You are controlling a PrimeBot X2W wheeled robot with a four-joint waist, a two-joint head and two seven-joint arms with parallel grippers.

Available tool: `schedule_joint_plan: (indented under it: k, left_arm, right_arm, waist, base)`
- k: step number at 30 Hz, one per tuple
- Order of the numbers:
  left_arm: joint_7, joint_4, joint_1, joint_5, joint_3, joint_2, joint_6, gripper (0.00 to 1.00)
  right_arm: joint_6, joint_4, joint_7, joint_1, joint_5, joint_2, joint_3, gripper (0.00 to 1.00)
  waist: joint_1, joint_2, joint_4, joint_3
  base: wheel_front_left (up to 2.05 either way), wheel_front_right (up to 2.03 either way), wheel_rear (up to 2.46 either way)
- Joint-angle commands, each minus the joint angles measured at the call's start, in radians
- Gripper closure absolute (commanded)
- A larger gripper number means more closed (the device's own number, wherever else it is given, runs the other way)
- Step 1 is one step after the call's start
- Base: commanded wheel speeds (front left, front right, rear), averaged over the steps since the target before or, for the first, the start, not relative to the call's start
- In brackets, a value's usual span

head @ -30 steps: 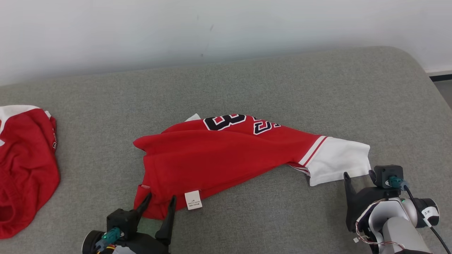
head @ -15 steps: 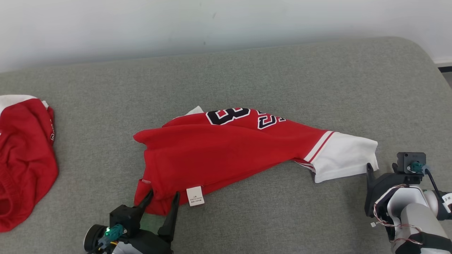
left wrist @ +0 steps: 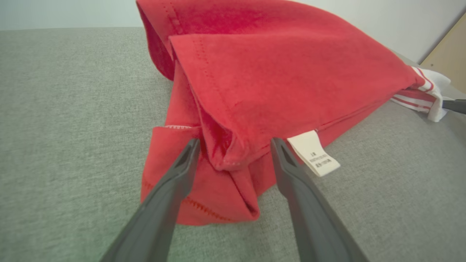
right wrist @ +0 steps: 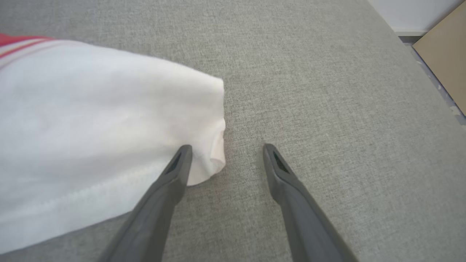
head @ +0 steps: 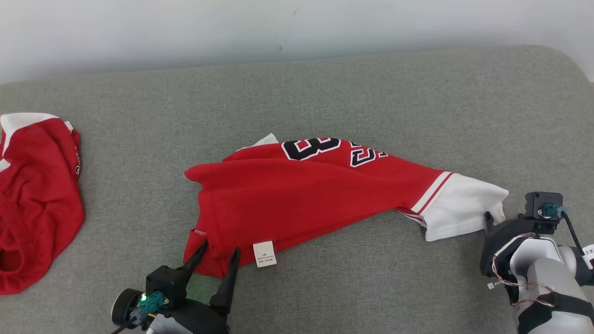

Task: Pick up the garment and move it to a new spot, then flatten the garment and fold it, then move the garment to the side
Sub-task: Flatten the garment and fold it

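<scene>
The garment point(head: 306, 199) is a red jersey with black numbers and a white sleeve point(head: 459, 208), lying crumpled in the middle of the grey cushion. My left gripper point(head: 219, 250) is at its near-left hem, open. In the left wrist view the bunched red hem point(left wrist: 225, 153) sits between the fingers of the left gripper point(left wrist: 235, 142), which do not pinch it. My right gripper point(head: 501, 221) is at the sleeve's right end, open. In the right wrist view the right gripper point(right wrist: 225, 147) straddles the sleeve's corner point(right wrist: 214, 160), its left finger lying over the white cloth.
A second red garment point(head: 37, 208) lies heaped at the cushion's left edge. A white care label point(head: 264, 254) sticks out of the hem beside my left gripper. The grey cushion point(head: 371, 93) stretches back to a pale wall. A beige board point(right wrist: 444, 54) stands off the right edge.
The head camera has shifted, so the whole picture has slid. My right gripper has moved right along the sleeve's edge to its corner. The left gripper stays at the hem.
</scene>
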Motion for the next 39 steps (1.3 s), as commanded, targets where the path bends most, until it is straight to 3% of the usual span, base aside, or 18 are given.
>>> schedule_joint_plan:
  k: [1,3,4,6,8,9,10,11,12,13,23,29,35,39]
  left_arm:
    - [0.0,-0.005,-0.012,-0.005,-0.002,0.005,0.002,0.0]
    - [-0.001,-0.015,-0.01,-0.001,-0.006,0.004,0.004,0.0]
    - [-0.001,-0.02,-0.008,0.0,-0.007,0.005,0.008,0.0]
    - [0.003,-0.03,-0.003,0.0,-0.01,0.006,0.011,0.0]
    - [0.005,-0.04,0.006,-0.002,-0.013,0.009,0.011,0.0]
    - [0.007,-0.044,0.01,-0.004,-0.015,0.011,0.01,0.2]
    - [0.008,-0.048,0.012,-0.003,-0.017,0.013,0.01,0.52]
    - [0.008,-0.053,0.016,-0.003,-0.019,0.013,0.011,0.75]
    - [0.009,-0.056,0.02,-0.003,-0.02,0.015,0.012,0.91]
    - [0.01,-0.06,0.026,-0.003,-0.022,0.017,0.012,1.0]
    - [0.021,-0.09,0.048,-0.023,-0.027,0.028,0.012,1.0]
    - [0.01,-0.149,0.043,-0.097,0.02,0.022,0.009,1.0]
    - [0.074,-0.241,-0.032,-0.302,0.118,0.017,0.0,1.0]
    - [0.182,-0.279,-0.132,-0.409,0.163,0.066,-0.004,1.0]
  right_arm:
    - [0.001,0.013,0.006,0.0,-0.007,0.005,-0.002,0.0]
    - [0.001,0.024,0.003,-0.004,-0.013,0.008,-0.009,0.01]
    - [0.001,0.031,0.003,-0.006,-0.016,0.009,-0.013,0.33]
    - [0.001,0.042,0.002,-0.01,-0.019,0.009,-0.018,0.66]
    - [-0.001,0.055,-0.001,-0.011,-0.022,0.006,-0.024,0.89]
    - [-0.001,0.061,-0.004,-0.012,-0.024,0.006,-0.023,1.0]
    - [-0.001,0.067,-0.007,-0.013,-0.025,0.005,-0.025,1.0]
    - [-0.001,0.072,-0.009,-0.015,-0.026,0.005,-0.024,1.0]
    - [-0.001,0.077,-0.013,-0.016,-0.026,0.005,-0.025,1.0]
    - [-0.001,0.082,-0.016,-0.017,-0.027,0.006,-0.025,1.0]
    - [0.0,0.103,-0.092,-0.049,0.023,0.025,-0.018,1.0]
    - [0.0,0.119,-0.151,-0.099,0.207,0.05,0.03,1.0]
    - [0.0,0.022,-0.115,-0.174,0.48,0.057,0.226,1.0]
    - [0.0,-0.115,-0.017,-0.214,0.688,0.059,0.362,1.0]
  waist:
    - [0.0001,-0.0001,0.002,0.005]
    - [0.0001,-0.0001,0.003,0.009]
    - [0.0001,-0.0001,0.003,0.011]
    - [0.0001,-0.0001,0.005,0.012]
    - [0.0001,-0.0001,0.007,0.011]
    - [0.0001,-0.0001,0.007,0.01]
    - [0.0001,-0.0001,0.008,0.009]
    - [0.0001,-0.0001,0.009,0.007]
    - [0.0001,-0.0001,0.009,0.005]
    - [0.0001,-0.0001,0.01,0.002]
    - [0.0001,-0.0001,0.014,-0.043]
    - [0.0001,-0.0001,0.006,-0.073]
    - [0.0001,-0.0001,-0.032,-0.077]
    - [0.0001,-0.0001,-0.075,-0.048]
  base:
    - [0.0,0.0,0.0]
    - [0.0,0.0,0.0]
    - [0.0,0.0,0.0]
    - [0.0,0.0,0.0]
    - [0.0,0.0,0.0]
    - [0.0,0.0,0.0]
    - [0.0,0.0,0.0]
    - [0.0,0.0,0.0]
    - [0.0,0.0,0.0]
    - [0.0,0.0,0.0]
    - [0.0,0.0,0.0]
    - [0.0,0.0,0.0]
    - [0.0,0.0,0.0]
    - [0.0,0.0,0.0]
